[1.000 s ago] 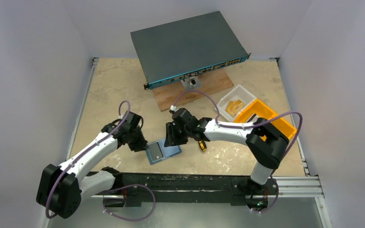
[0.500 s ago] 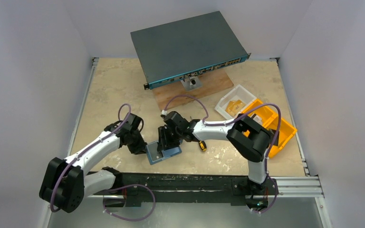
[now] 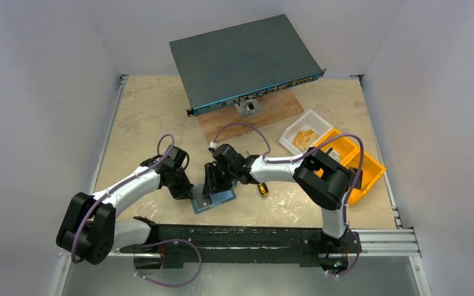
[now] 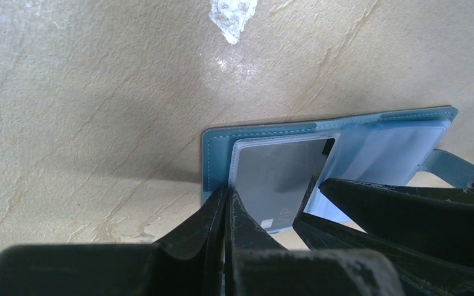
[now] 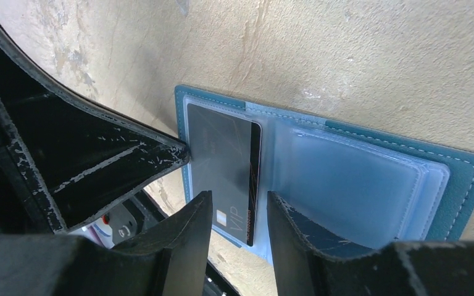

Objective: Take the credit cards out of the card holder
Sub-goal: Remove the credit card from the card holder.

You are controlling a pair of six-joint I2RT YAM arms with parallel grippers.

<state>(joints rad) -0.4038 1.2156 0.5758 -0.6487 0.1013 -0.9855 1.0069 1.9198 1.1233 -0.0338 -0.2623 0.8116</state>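
The teal-blue card holder lies open and flat on the table near the front edge. A dark grey card marked VIP sits in its left clear pocket, and the right pockets look pale and hazy. My left gripper is shut, its tips resting on the holder's left border beside the card. My right gripper is open just above the holder, its two fingers on either side of the card's right edge. In the top view both grippers, left and right, meet over the holder.
A large dark network switch stands at the back on a wooden board. A white bin and an orange bin sit at the right. A small yellow and black object lies just right of the holder.
My right gripper has moved left and down onto the card holder, over the card. My left gripper has moved down and closed at the holder's left border.
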